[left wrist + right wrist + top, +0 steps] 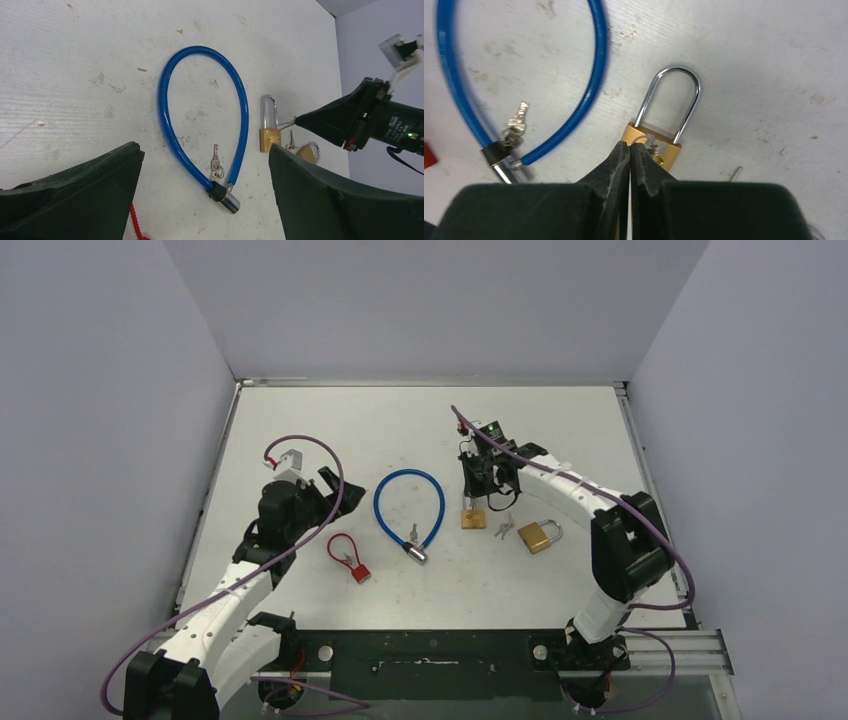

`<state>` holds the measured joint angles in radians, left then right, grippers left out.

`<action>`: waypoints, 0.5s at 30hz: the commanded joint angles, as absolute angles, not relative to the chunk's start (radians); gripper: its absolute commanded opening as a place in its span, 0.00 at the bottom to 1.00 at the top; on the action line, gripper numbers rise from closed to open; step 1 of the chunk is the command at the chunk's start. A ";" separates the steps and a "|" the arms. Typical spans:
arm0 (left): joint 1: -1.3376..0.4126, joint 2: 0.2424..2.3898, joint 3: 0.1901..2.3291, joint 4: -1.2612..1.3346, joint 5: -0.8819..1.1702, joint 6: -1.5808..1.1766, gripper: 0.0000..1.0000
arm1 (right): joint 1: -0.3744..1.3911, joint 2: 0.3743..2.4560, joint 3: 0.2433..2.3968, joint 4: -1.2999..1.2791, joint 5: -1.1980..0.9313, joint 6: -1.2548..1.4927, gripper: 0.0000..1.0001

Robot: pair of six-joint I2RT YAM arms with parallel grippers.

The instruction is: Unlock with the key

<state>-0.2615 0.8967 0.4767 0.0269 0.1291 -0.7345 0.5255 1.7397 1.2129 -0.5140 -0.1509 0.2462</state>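
Barely visible, a key (286, 123) pokes from the pinched right claw (630, 146)

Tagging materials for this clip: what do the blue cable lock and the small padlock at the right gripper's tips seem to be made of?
Blue cable lock: a flexible cable in what looks like a glossy blue plastic sheath, judging by its smooth curve and sheen. Its end barrel looks like polished, chrome-like metal.
Padlock: the body is yellow-gold with a dull finish, probably brass. Its shackle is bright and reflective, likely steel.
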 commanded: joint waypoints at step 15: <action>-0.282 0.859 0.404 0.100 0.166 -0.835 0.95 | 0.723 1.477 0.925 -0.498 -0.322 0.373 0.08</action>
